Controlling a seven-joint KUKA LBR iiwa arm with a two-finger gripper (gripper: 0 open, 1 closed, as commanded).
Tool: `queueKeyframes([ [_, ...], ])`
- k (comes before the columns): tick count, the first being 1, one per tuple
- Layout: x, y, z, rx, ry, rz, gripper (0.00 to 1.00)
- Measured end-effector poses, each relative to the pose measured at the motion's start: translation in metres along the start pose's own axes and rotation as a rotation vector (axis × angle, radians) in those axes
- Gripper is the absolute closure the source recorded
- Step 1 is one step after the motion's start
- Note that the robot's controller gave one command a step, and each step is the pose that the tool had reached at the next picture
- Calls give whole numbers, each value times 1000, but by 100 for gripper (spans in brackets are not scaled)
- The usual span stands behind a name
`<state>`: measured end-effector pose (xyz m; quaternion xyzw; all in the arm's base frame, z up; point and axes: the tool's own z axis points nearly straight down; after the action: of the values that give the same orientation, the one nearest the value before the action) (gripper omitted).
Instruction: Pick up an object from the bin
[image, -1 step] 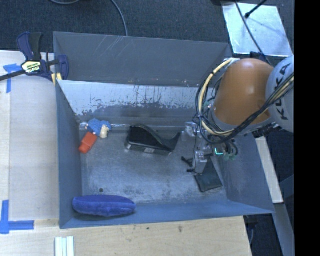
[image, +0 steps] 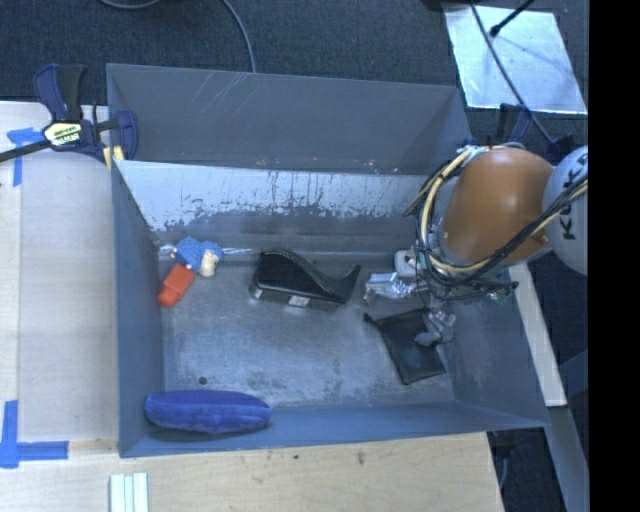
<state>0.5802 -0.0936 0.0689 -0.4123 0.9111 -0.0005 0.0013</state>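
Observation:
My gripper (image: 434, 328) is low at the right side of the bin, under the orange-brown cover on the wrist. It is right over the upper end of a flat black rectangular piece (image: 412, 352) that lies on the bin floor, tilted towards the front right corner. Whether the two touch I cannot tell. A black wedge-shaped thing with a white label (image: 296, 280) lies just left of the gripper, near the middle of the bin.
A small toy with an orange end and a blue and white end (image: 186, 270) lies at the left by the back wall. A long blue oval thing (image: 207, 411) rests against the front left wall. The arm comes in over the right rim.

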Motion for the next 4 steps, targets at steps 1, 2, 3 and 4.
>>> queueKeyframes([
  [1, 40, -47, -75, 3, -4, -297, 0],
  [2, -4, -9, 1, -8, -1, -544, 0],
  [3, -2, -12, -1, -4, 0, -538, 100],
  [4, -2, -12, -1, -5, 1, -538, 0],
])
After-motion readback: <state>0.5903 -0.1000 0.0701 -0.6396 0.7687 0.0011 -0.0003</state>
